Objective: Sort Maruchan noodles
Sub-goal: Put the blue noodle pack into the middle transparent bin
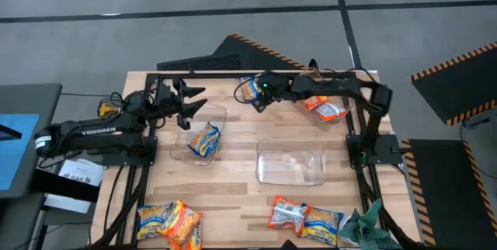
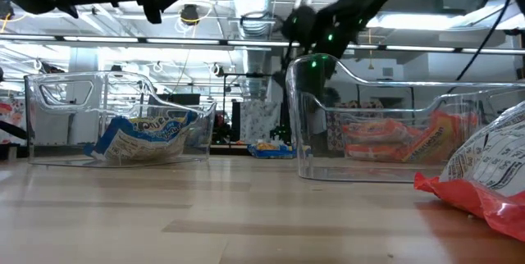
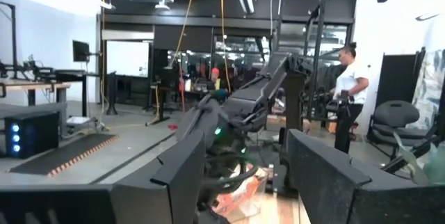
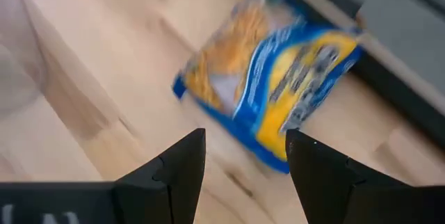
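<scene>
Overhead, right gripper point(image 4: 245, 156) open, empty, above yellow-blue noodle packet point(image 4: 268, 88); left gripper point(image 1: 189, 101) open.

A yellow-and-blue noodle packet point(image 4: 268, 85) lies on the pale wood table point(image 4: 90, 106); another packet point(image 1: 324, 108) is orange-red.

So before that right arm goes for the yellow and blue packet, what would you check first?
1. Right gripper fingers open: ok.
2. Glossy yellow and blue noodle packet lies ahead of the gripper, not yet between its fingers: ok.
3. Packet lies flat on the wooden table, apart from others: ok.
4. Left clear plastic bin already holds a yellow and blue packet: ok.
5. Left gripper open above that bin, in the drop path: not ok.
</scene>
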